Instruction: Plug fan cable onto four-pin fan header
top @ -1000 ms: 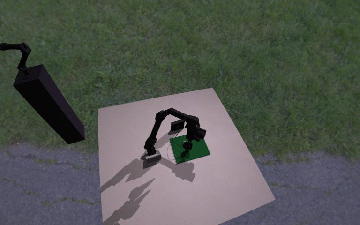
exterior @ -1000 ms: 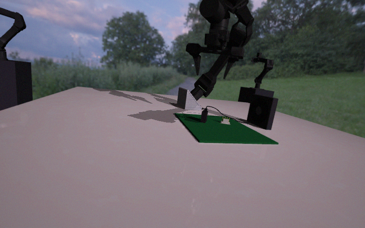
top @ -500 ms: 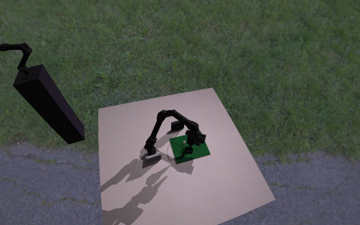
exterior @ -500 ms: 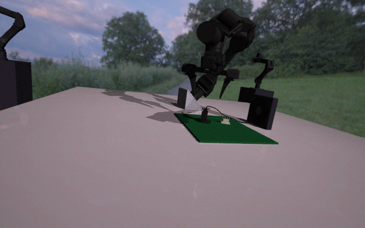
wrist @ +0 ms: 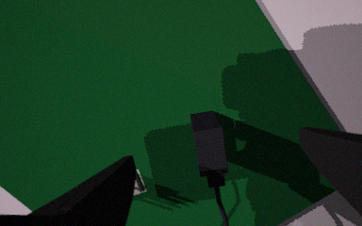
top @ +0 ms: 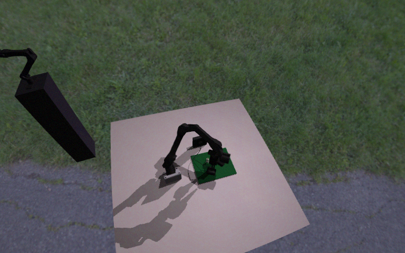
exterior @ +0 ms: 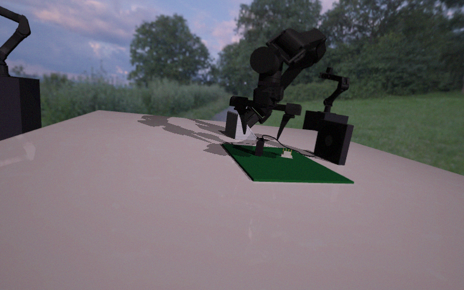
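A green board (top: 229, 172) (exterior: 294, 171) (wrist: 94, 71) lies flat on the table. The small black plug (exterior: 259, 147) (wrist: 208, 141) stands upright on the board, with its thin cable (exterior: 289, 146) (wrist: 220, 203) trailing off to the fan. The white four-pin header (exterior: 285, 156) (top: 206, 161) (wrist: 139, 183) sits a short way to the plug's side and is bare. My gripper (exterior: 261, 134) (wrist: 215, 150) is open wide. It hangs just above the plug with one finger on each side, touching nothing.
The black fan (exterior: 331, 141) (top: 198, 140) stands at the board's far edge. The arm's base (top: 172, 176) is on the table (top: 209, 214) beside the board. A tall black camera pillar (top: 53, 116) (exterior: 17, 106) stands off to the left.
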{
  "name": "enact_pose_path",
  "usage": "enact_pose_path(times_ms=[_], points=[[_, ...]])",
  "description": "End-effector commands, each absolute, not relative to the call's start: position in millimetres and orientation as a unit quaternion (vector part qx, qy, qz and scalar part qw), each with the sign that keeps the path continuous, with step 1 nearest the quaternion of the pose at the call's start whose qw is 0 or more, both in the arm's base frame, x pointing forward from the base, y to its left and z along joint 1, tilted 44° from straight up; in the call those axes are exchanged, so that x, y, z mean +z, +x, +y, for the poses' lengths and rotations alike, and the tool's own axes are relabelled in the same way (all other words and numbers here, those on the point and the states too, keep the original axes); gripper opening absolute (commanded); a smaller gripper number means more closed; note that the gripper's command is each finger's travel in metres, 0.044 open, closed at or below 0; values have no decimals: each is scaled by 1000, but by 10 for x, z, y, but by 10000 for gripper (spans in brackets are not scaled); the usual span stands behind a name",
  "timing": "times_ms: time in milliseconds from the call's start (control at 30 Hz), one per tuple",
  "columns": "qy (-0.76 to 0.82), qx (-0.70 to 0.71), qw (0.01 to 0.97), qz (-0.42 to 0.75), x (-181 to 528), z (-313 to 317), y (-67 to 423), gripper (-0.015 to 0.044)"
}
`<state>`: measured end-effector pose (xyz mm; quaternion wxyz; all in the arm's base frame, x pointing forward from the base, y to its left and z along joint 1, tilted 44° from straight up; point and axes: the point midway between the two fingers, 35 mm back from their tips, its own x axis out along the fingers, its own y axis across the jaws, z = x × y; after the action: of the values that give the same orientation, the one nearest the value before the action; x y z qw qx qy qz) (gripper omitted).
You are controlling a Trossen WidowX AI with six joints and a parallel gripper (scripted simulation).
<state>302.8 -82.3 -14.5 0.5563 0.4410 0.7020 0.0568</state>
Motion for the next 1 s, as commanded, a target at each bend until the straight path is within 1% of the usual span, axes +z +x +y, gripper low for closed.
enact_pose_path(times_ms=[0, 867, 967], points=[[443, 57, 553, 704, -198, -752, 3026, 440], [443, 58, 552, 704, -446, -507, 3018, 440], [441, 58, 555, 703, -434, -533, 3022, 361]])
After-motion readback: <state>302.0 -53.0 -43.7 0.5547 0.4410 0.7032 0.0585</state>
